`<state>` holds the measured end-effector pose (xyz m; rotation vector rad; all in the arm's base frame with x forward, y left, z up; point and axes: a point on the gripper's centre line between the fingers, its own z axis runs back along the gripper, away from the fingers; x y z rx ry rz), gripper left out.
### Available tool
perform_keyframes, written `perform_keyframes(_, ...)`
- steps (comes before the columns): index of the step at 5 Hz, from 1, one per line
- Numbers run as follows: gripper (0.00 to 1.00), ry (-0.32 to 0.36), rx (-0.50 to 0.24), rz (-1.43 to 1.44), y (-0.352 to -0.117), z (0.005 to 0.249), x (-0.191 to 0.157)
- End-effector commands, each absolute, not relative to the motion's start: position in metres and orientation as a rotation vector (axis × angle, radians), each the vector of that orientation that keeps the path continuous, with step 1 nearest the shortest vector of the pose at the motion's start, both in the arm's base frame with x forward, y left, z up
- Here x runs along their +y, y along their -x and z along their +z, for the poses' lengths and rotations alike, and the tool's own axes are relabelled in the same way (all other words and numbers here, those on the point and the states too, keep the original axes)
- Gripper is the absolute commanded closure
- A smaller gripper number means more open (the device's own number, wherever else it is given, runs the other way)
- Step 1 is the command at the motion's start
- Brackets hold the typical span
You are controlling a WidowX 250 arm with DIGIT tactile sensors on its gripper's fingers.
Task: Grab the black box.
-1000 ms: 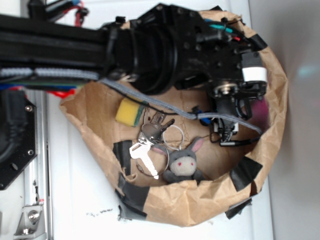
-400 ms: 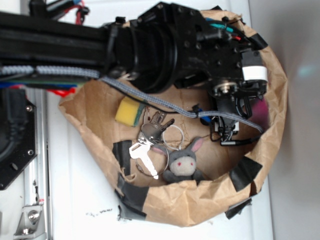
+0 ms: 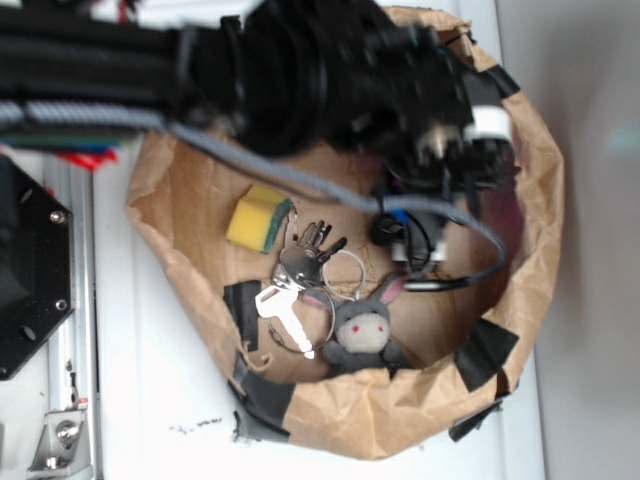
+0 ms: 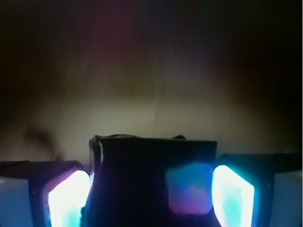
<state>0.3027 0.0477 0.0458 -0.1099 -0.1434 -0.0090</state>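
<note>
Gripper (image 4: pixel 151 189): one, its two glowing fingers (image 4: pixel 66 198) closed against the sides of the black box (image 4: pixel 151 184).
Black box: one, held between the fingers.
Bag (image 3: pixel 540 200): one, brown paper, around everything.
Contents: one yellow sponge (image 3: pixel 257 218), one key bunch (image 3: pixel 295 280), one grey plush donkey (image 3: pixel 365 325).

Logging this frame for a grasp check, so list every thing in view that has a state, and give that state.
hand: shut on the black box, fingers on either side.
black box: held between the lit fingers, glossy face toward the camera.
paper bag: open, rim rolled down, patched with black tape.
keys: lying flat on the bag floor.
plush donkey: lying on its back, face up.
yellow sponge: lying flat.
</note>
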Motion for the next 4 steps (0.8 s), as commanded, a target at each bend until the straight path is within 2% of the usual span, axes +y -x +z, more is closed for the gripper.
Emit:
perform_keyframes(1, 1.0, 0.173, -0.236, -0.102, -0.296, 0.099, 0.04)
perform_keyframes(2, 1.0, 0.143, -0.229, -0.108, -0.297, 0.096, 0.037)
perform_keyframes(3, 1.0, 0.089, -0.322, -0.122, -0.296, 0.092, 0.031)
perform_keyframes(4, 1.0, -0.025, -0.417, 0.025, -0.295, 0.083, 0.033)
